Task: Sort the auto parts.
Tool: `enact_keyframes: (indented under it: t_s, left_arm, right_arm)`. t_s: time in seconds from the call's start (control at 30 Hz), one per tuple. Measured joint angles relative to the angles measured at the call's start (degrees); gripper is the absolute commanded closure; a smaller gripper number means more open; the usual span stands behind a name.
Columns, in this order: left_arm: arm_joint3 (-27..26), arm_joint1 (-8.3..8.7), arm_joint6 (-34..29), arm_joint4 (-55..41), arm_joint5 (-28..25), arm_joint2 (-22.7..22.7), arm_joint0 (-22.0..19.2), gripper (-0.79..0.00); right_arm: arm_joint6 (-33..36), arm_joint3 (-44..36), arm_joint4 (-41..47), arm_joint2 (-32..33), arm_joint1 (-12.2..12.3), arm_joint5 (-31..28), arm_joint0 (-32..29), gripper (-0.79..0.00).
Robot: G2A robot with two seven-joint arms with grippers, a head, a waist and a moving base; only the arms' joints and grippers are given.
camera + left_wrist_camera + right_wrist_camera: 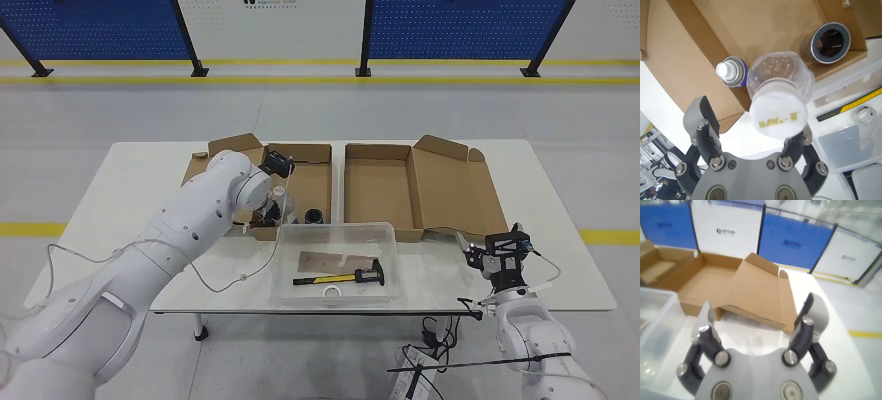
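At the near edge of the left cardboard box, the left tool stands with its fingers apart around a white-capped clear bottle (one pad is visibly clear of it). A spray can and a dark cylinder stand in the box just beside the bottle. Farther right, the right tool hangs spread over the counter near the other box.

Yellow characters, blurred past reading, cross the white bottle cap. Logo lettering stands on the white panels and blue panels. The yellow caliper scale bears tiny marks, unreadable.
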Motion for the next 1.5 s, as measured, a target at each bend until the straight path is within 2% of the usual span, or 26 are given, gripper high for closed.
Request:
enact_keyframes:
  t_s: [0.27, 0.43, 0.57, 0.8, 1.0, 1.13, 1.27, 1.5]
  left_arm:
    - [-5.18, 0.93, -1.55, 3.22, 1.05, -2.98, 0.25, -0.785]
    - [-11.35, 2.63, -3.17, 5.87, 2.35, -6.73, 2.06, -0.785]
    - [-18.13, 4.59, -3.42, 10.06, 3.83, -10.61, 5.12, -0.785]
    - [-34.92, 8.62, -1.8, 22.26, 7.19, -19.41, 15.06, -0.785]
    - [-47.77, 10.59, 1.24, 30.38, 12.05, -25.71, 25.55, -0.785]
    - [-53.28, 11.18, 3.49, 32.75, 13.46, -28.26, 31.8, -0.785]
    - [-57.81, 11.56, 5.16, 33.11, 17.69, -32.29, 37.76, -0.785]
    - [-64.39, 12.38, 5.19, 36.06, 20.87, -41.19, 47.74, -0.785]
  right_arm:
    - [0.0, 0.0, 0.0, 0.0, 0.0, 0.0, 0.0, -0.785]
    - [0.0, 0.0, 0.0, 0.0, 0.0, 0.0, 0.0, -0.785]
    - [0.0, 0.0, 0.0, 0.0, 0.0, 0.0, 0.0, -0.785]
    - [0.0, 0.0, 0.0, 0.0, 0.0, 0.0, 0.0, -0.785]
    - [0.0, 0.0, 0.0, 0.0, 0.0, 0.0, 0.0, -0.785]
    - [0.0, 0.0, 0.0, 0.0, 0.0, 0.0, 0.0, -0.785]
    - [0.0, 0.0, 0.0, 0.0, 0.0, 0.0, 0.0, -0.785]
    - [0.0, 0.0, 0.0, 0.0, 0.0, 0.0, 0.0, -0.785]
